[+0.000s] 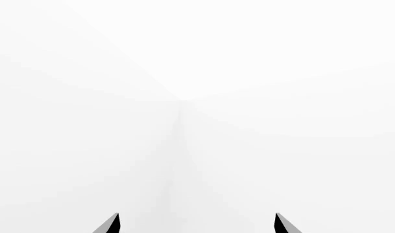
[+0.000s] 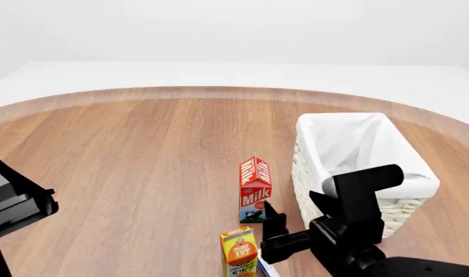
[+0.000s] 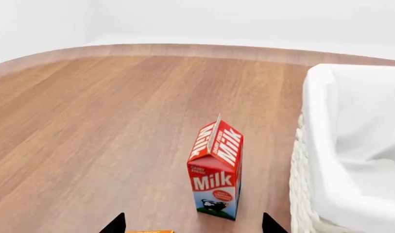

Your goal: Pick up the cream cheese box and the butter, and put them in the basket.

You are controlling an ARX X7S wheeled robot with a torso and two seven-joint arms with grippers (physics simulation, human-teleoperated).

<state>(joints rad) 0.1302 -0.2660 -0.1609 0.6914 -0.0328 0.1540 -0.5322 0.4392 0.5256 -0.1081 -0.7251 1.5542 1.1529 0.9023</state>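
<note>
White blankness fills the left wrist view; head view shows basket (image 2: 419,183), both grippers' tips apart.

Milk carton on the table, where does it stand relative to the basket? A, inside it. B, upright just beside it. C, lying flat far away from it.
B: the milk carton stands upright on the wood, close beside the basket wall.

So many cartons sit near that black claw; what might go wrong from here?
1. The right gripper hangs close in front of the tall red milk carton and beside the orange juice carton; a careless move may topple either.
2. The white woven basket stands just beside the arm, so a swing may bump it.
3. No butter shows in any view, so a wrong box might get grabbed.
</note>
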